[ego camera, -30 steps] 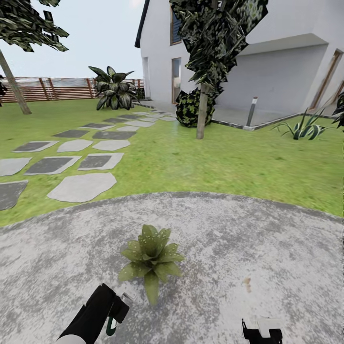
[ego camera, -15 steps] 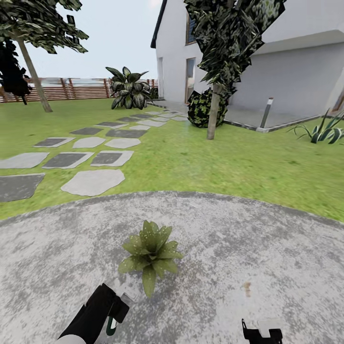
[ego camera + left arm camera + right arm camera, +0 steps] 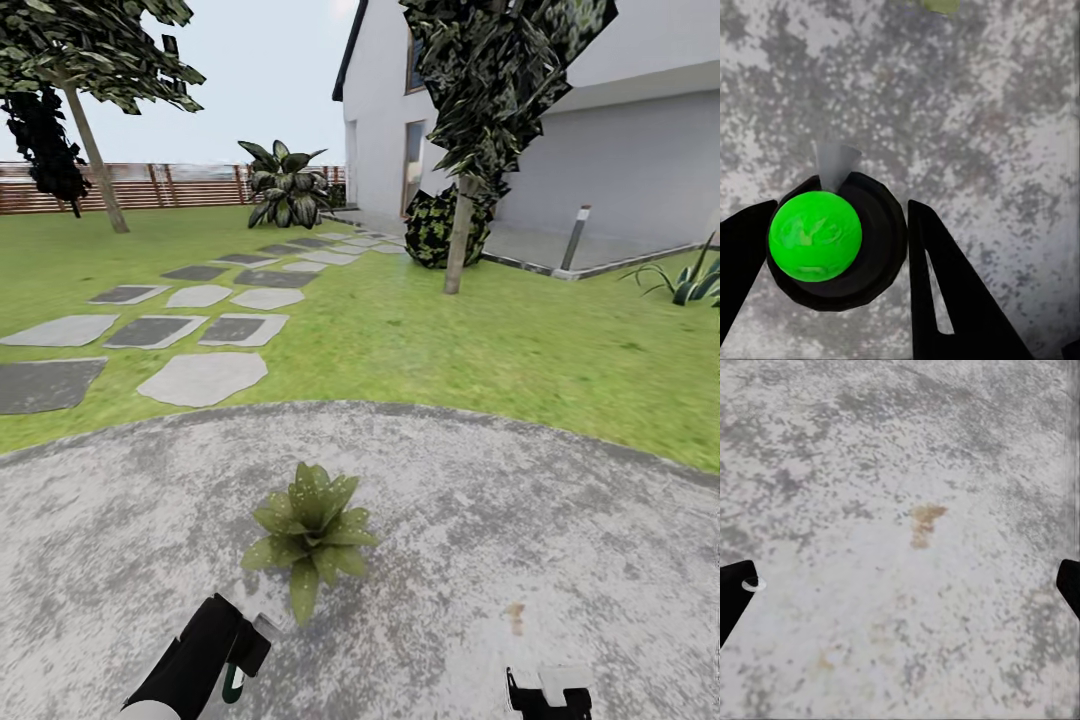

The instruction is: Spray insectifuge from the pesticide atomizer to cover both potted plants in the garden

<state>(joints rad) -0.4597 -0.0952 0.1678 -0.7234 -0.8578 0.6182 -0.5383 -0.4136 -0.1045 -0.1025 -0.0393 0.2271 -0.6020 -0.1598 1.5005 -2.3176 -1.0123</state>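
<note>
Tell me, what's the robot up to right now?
Left gripper shut on pesticide atomizer, over patio. Right gripper open, empty. One potted plant just ahead of left gripper, nothing between.

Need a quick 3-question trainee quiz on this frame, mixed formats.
1. True or false: the potted plant stands on the lawn.
2. Which hand holds the pesticide atomizer? A) left hand B) right hand C) neither
3. Fill in: the right hand's fingers are spread above a small ____ stain on the patio.

Key: 1 false, it stands on the patio. 2 A. 3 brown.
</note>
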